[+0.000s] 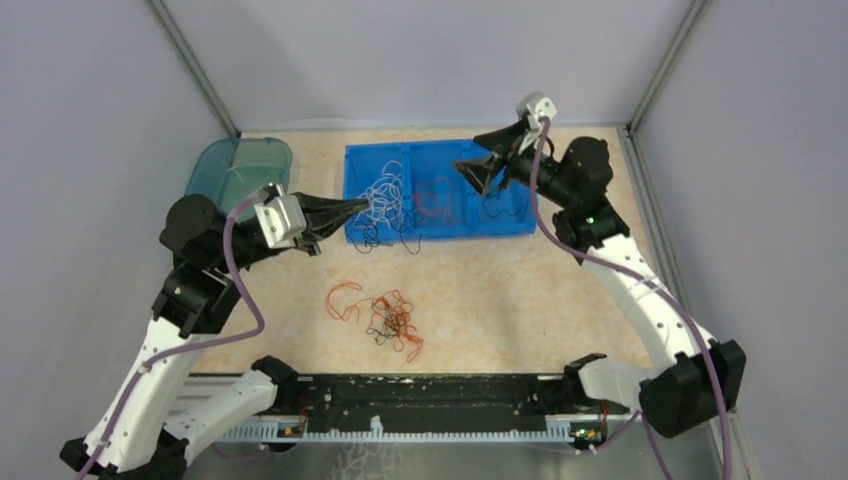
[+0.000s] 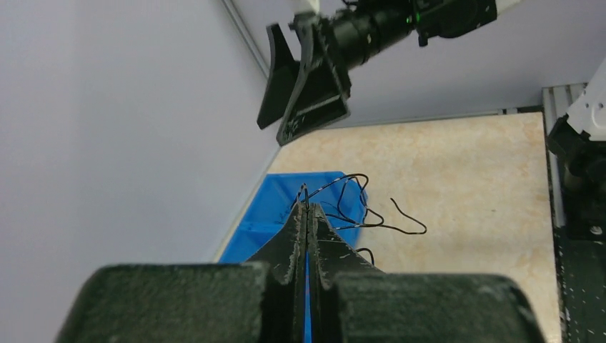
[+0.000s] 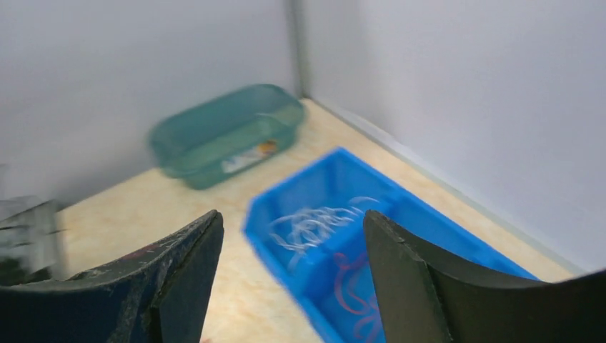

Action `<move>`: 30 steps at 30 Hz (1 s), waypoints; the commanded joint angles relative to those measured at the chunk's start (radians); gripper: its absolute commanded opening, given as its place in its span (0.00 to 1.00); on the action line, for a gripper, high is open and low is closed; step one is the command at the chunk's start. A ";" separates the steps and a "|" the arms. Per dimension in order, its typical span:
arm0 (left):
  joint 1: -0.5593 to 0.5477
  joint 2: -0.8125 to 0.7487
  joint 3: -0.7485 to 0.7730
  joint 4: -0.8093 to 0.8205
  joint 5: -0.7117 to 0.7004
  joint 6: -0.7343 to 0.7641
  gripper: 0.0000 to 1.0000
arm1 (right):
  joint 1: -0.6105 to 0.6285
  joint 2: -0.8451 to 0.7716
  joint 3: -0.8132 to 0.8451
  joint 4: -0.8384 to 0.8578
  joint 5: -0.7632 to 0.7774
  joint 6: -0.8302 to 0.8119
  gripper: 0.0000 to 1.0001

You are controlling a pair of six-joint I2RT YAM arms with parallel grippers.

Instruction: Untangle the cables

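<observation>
Your left claw (image 1: 362,207) is pressed fully together at the left end of the blue tray (image 1: 480,232). The left wrist view shows a thin black cable (image 2: 361,214) coming out from between its tips, so it is clamped on that cable. The wire curls away in loose loops over the tray's corner and the bench (image 1: 560,290). Your right claw (image 1: 470,153) hangs above the right half of the tray with its jaws wide apart and empty. Its own camera is blurred and looks down past both fingers (image 3: 179,264) onto the tray. In the tray, the white cables (image 1: 385,192) lie heaped in the left compartment and the red cables (image 1: 432,197) in the middle one. A little dark wire sits in the right compartment, too small to make out. More black loops hang over the tray's front wall, just below your left claw. Near the middle of the bench, well apart from the tray, lies a tangle (image 1: 390,318) of orange-red and black cables knotted together. One orange-red loop (image 1: 345,298) lies just to its left. A teal container (image 1: 240,160) stands at the back left, beside the tray.
</observation>
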 commanded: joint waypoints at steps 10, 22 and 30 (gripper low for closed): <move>-0.003 -0.005 -0.039 -0.100 0.104 0.046 0.00 | 0.214 -0.045 -0.092 0.401 -0.575 0.330 0.77; -0.003 0.002 -0.019 -0.117 0.112 0.044 0.00 | 0.318 0.054 -0.091 0.459 -0.495 0.382 0.21; -0.003 -0.003 -0.025 -0.172 0.073 0.055 0.78 | 0.123 0.024 -0.025 0.170 -0.218 0.289 0.00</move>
